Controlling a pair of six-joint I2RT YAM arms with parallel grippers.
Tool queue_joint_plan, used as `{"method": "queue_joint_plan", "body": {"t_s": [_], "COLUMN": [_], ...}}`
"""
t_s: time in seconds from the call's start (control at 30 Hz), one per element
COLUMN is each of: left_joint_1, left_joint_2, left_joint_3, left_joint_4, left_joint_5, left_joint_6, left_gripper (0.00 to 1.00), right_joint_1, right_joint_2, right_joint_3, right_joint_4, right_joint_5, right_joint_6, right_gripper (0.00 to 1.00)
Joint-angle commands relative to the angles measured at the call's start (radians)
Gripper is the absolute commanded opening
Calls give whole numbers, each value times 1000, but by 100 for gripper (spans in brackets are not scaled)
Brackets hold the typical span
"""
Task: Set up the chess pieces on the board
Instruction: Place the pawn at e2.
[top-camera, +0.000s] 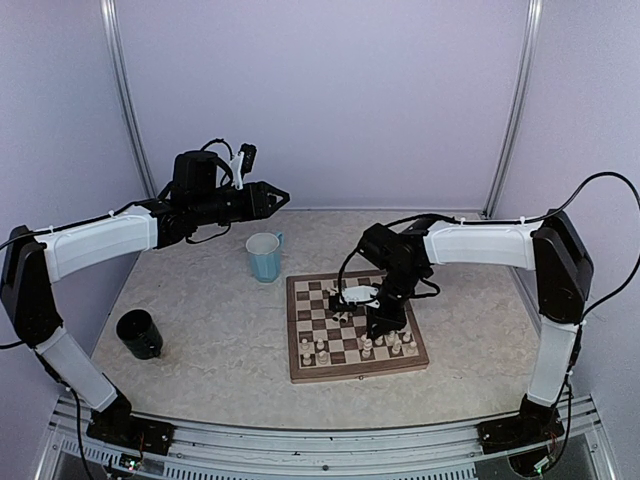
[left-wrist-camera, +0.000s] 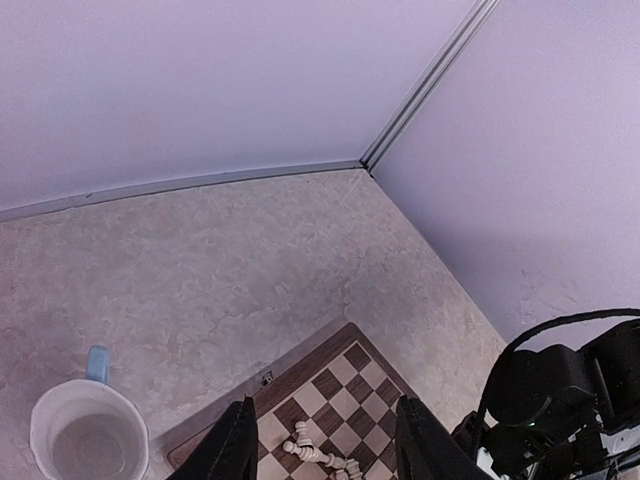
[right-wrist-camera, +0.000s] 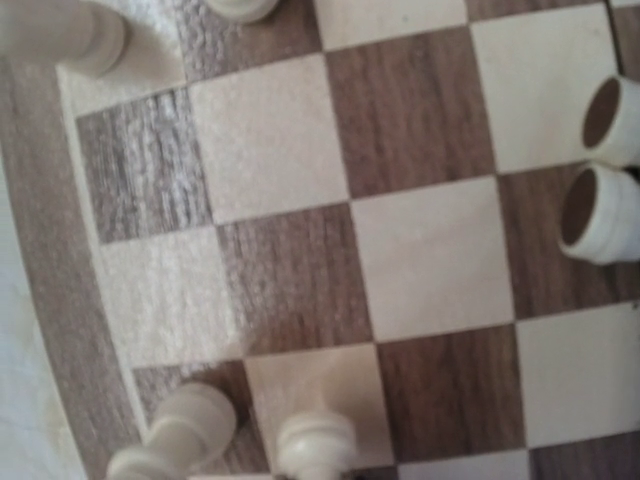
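Right fingers (top-camera: 386, 322): low over the board (top-camera: 296, 372); can't tell their spread. Left fingers (left-wrist-camera: 232, 447): apart, empty, high above desk (top-camera: 200, 300). Chess pieces (top-camera: 368, 346) crowd the near rows, some tipped. Risk: any close descent clips neighbours and topples them.
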Motion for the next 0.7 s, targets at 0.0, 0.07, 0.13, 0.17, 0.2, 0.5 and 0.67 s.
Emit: {"method": "queue_joint_plan", "body": {"t_s": [0.0, 0.07, 0.13, 0.17, 0.2, 0.5, 0.67], "left_joint_1": [-2, -2, -2, -2, -2, -2, -2], "left_joint_2": [-16, -17, -17, -16, -16, -17, -19], "left_joint_3": [-2, -1, -1, -2, -2, -2, -1], "left_joint_4": [13, 14, 13, 12, 12, 12, 12], "left_joint_5": [9, 9, 9, 9, 9, 9, 7], "left_joint_6": [15, 15, 15, 14, 15, 17, 17], "left_gripper": [47, 47, 48, 48, 48, 48, 48], "right_joint_1": [0, 2, 3, 4, 5, 11, 13], "right_joint_2": [10, 11, 12, 13, 14, 23, 23], "right_joint_3": [23, 23, 23, 23, 23, 32, 37], "right_joint_4": [-19, -20, -22, -22, -23, -21, -20], "right_joint_5": [-19, -21, -24, -24, -24, -30, -29], "right_joint_6": [-2, -2, -2, -2, -3, 4, 5], "right_gripper": [10, 10, 10, 10, 10, 15, 17]}}
